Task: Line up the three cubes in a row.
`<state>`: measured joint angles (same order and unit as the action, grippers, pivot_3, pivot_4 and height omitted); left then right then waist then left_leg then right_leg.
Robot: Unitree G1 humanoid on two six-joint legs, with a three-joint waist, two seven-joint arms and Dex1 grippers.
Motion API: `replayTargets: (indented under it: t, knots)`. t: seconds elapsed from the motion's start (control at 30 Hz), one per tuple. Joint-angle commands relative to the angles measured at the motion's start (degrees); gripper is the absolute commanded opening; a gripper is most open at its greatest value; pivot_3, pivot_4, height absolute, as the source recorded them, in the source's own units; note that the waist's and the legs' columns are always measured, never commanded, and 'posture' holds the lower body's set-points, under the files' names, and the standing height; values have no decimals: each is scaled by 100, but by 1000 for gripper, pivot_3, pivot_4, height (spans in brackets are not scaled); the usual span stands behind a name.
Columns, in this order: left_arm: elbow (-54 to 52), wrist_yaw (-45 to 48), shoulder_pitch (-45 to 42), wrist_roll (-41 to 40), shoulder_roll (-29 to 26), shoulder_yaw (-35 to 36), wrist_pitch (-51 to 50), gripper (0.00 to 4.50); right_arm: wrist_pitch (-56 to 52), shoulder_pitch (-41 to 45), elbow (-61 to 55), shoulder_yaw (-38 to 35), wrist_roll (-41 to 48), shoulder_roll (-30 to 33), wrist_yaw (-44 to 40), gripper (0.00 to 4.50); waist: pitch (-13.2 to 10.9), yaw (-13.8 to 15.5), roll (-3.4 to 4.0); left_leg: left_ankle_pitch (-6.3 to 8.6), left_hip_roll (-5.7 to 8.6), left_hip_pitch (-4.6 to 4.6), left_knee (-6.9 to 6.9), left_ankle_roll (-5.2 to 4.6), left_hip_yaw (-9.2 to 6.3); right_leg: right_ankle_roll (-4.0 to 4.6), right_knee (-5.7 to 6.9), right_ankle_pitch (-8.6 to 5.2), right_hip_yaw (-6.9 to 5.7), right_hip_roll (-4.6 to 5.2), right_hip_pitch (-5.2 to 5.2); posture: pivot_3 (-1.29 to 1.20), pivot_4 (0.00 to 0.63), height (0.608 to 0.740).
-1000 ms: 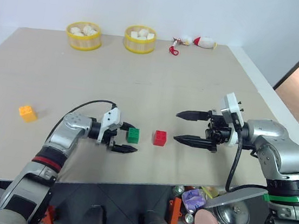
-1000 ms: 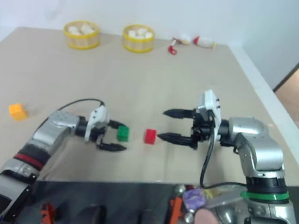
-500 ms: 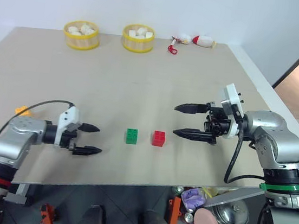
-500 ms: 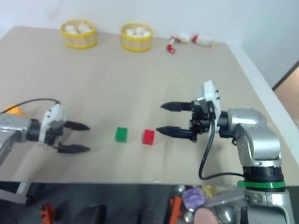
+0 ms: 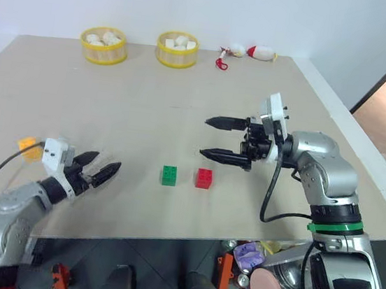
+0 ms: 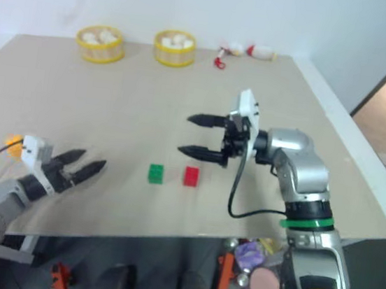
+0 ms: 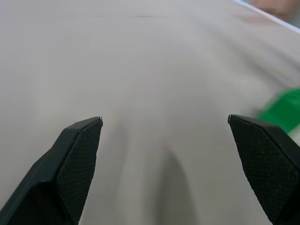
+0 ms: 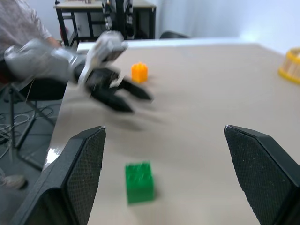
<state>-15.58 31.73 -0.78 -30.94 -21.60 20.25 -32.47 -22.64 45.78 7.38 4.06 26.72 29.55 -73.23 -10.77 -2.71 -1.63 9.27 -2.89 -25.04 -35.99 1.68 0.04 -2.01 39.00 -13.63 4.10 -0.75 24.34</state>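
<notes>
Nearby, studded green cube (image 5: pixel 169 175) beside red cube (image 5: pixel 205 178), left gripper (image 5: pixel 103 168) and right gripper (image 5: pixel 211 137) spread.

We see a beige bench (image 5: pixel 183 108) carrying a green cube (image 5: pixel 169 175) and red cube (image 5: pixel 205 178) side by side at lower centre, an orange-yellow cube (image 5: pixel 29 146) at left, two yellow baskets (image 5: pixel 104 45) and a small toy (image 5: pixel 250 52) along the top.

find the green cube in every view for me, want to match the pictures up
Left eye view: green cube on the table's near middle, just left of the red cube.
Right eye view: same spot, left of the red cube.
Left wrist view: a green blur at the frame edge, past one finger.
Right wrist view: between the fingers.
Shared landmark: the orange-yellow cube, beyond the left gripper.
</notes>
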Motion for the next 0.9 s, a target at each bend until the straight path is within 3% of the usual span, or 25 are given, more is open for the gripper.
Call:
replayTargets:
  t: [0.03, 0.17, 0.37, 0.63, 0.9]
  knots:
    - [-565, -1485, 97, 215, 459, 434, -173, 4440, 75, 237, 31, -46, 63, -143, 30, 4180, 2, 11, -3, 0, 0, 0, -1, 0, -2, 0, 0, 2, -2, -1, -2, 0, 150, 740]
    - [-911, -3069, -15, 388, 1121, 871, -398, 4440, -51, 164, -264, 73, 168, -210, -140, 4180, 3, 11, -6, -1, 2, 0, -15, 0, 1, -8, 0, 7, -1, 2, -8, 0, 150, 740]
    - [-1237, -4280, -129, 684, 1375, 1142, -605, 4440, 48, 11, -412, 265, 45, -306, -191, 4180, 8, 0, -13, 0, 3, 0, -20, 0, 6, -10, 0, 9, 3, 1, -8, 0, 150, 740]
    - [-1230, -4784, -241, 854, 1314, 1274, -876, 4440, 101, 0, -458, 354, -7, -551, 87, 4180, 10, 0, -17, 0, 6, -1, -21, 2, 5, 7, -1, 2, 4, 1, -7, 0, 150, 740]
    - [-747, -4683, -576, 952, 1106, 1155, -910, 4440, 84, -82, -531, 380, 33, -619, 246, 4180, 12, 1, -20, 0, 6, -2, -20, 2, 4, 15, -1, -3, 2, 1, -7, 0, 150, 740]
